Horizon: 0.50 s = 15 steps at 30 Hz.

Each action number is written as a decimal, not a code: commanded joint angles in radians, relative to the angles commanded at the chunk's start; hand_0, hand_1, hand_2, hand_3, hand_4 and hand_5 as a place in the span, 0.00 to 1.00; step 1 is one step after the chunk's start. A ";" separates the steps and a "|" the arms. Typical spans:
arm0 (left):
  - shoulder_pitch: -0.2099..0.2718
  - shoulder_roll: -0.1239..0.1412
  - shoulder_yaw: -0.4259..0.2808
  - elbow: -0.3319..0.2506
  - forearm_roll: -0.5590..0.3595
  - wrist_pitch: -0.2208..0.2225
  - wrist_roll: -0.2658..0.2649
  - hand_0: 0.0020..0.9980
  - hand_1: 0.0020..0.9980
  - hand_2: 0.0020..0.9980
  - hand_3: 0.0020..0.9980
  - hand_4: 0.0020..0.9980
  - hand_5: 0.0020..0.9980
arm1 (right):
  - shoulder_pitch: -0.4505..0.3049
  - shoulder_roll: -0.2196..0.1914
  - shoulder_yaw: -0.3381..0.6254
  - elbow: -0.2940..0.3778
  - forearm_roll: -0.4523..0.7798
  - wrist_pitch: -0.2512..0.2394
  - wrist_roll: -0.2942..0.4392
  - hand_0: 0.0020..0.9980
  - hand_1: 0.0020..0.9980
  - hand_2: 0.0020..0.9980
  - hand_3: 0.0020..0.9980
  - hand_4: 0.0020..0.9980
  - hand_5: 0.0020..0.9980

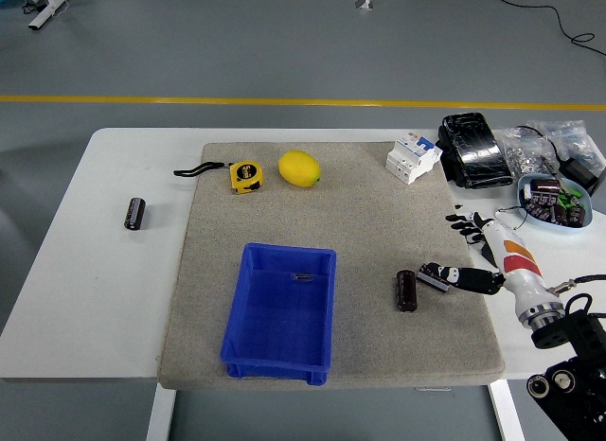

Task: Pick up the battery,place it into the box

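A dark cylindrical battery (406, 291) lies on the grey mat (369, 223), right of the blue box (281, 311). My right hand (445, 248) comes in from the lower right with its fingers spread, and it holds nothing. Its thumb (437, 275) points left and ends just beside the battery's upper right end. The other fingers (467, 223) are stretched out further back, above the mat's right edge. A second dark battery (135, 214) lies on the bare white table at the far left. A small dark item (303, 277) lies inside the box near its far wall.
A yellow tape measure (246, 175) and a lemon (299, 167) sit at the mat's far side. At the back right are a white circuit breaker (414, 157), a black pack (473, 149), plastic bags (530, 148) and a blue bowl (579, 219) of small parts.
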 joint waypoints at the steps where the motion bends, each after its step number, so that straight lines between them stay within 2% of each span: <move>1: 0.000 0.000 0.001 0.000 -0.001 0.000 0.000 0.68 0.63 0.66 0.65 0.66 0.69 | -0.001 0.000 -0.002 0.001 -0.011 0.004 -0.003 0.62 0.62 0.65 0.73 0.98 0.21; 14: 0.000 0.000 -0.006 -0.001 0.024 -0.008 0.004 0.68 0.63 0.66 0.65 0.66 0.68 | 0.016 0.003 -0.065 -0.028 -0.196 0.045 -0.089 0.61 0.60 0.63 0.72 0.98 0.21; 15: 0.000 0.000 -0.006 -0.001 0.024 -0.008 0.004 0.68 0.63 0.66 0.64 0.66 0.68 | 0.018 0.003 -0.066 -0.032 -0.205 0.041 -0.099 0.58 0.58 0.62 0.69 0.96 0.21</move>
